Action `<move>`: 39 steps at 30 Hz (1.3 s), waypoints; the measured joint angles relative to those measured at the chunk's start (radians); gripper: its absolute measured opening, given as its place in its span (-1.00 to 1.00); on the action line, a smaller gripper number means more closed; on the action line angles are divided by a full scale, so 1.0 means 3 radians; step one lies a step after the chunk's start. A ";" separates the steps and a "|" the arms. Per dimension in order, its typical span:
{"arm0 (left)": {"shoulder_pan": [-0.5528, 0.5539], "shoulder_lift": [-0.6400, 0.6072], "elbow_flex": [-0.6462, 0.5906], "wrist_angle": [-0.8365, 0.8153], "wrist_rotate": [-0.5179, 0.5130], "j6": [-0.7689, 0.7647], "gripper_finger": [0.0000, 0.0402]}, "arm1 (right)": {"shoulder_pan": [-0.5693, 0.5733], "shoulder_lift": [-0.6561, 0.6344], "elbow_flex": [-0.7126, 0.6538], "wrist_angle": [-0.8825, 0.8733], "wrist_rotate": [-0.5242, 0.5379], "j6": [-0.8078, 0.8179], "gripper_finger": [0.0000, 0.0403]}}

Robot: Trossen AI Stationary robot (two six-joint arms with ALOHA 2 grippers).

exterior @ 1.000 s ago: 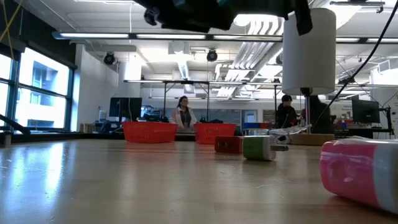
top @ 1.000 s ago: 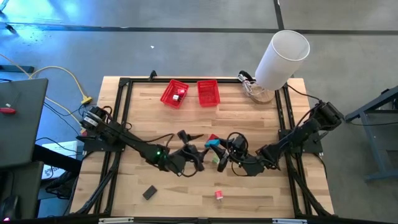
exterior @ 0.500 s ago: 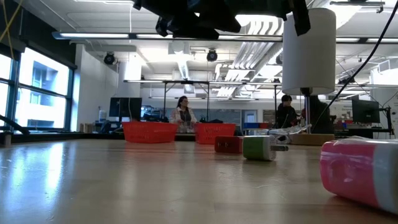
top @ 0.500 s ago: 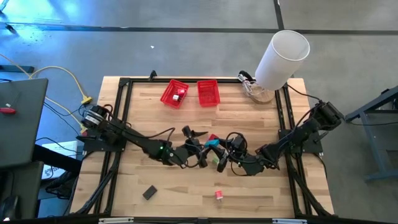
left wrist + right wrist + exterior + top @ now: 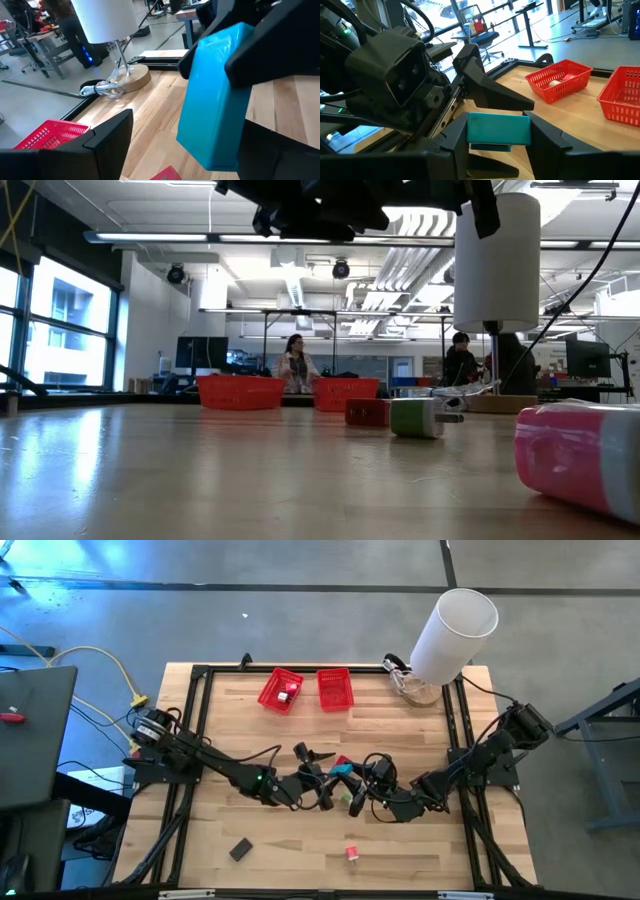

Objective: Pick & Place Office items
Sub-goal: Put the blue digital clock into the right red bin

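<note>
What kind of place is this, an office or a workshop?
Most likely a robotics lab in a big open workshop: two dark robot arms work at a framed wooden table, with exposed ceiling ducts and people at workbenches behind.

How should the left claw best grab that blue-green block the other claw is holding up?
Probably by the teal block's free lower half, on its flat sides. The right gripper pinches one end, and the open left gripper already faces it, one finger either side.

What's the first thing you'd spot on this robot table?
The teal block, held up mid-table in the right gripper, with the left gripper open on either side of it. Next, the big white cylinder at the table's far right corner, and two red mesh baskets along the far edge.
</note>
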 joint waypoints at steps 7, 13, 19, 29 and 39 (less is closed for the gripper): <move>0.0000 0.0000 0.0000 0.0001 0.0001 -0.0040 0.04 | 0.0000 0.0000 0.0000 -0.0004 0.0000 0.0000 -0.30; -0.0003 0.0000 0.0001 -0.0002 0.0061 -0.0032 -0.31 | -0.0003 0.0000 0.0001 -0.0003 -0.0030 0.0001 -0.30; -0.0018 0.0000 0.0001 -0.0011 0.0095 -0.0005 -0.55 | -0.0006 -0.0001 0.0001 -0.0004 -0.0085 0.0026 -0.20; -0.0090 0.0000 0.0004 0.0006 0.0100 0.0117 -0.72 | 0.0000 -0.0004 0.0003 -0.0037 -0.0436 -0.0018 0.01; -0.0171 -0.0077 0.0005 -0.0073 0.0479 0.0161 -0.72 | 0.0155 -0.0029 0.0001 0.0039 -0.0539 -0.0556 0.21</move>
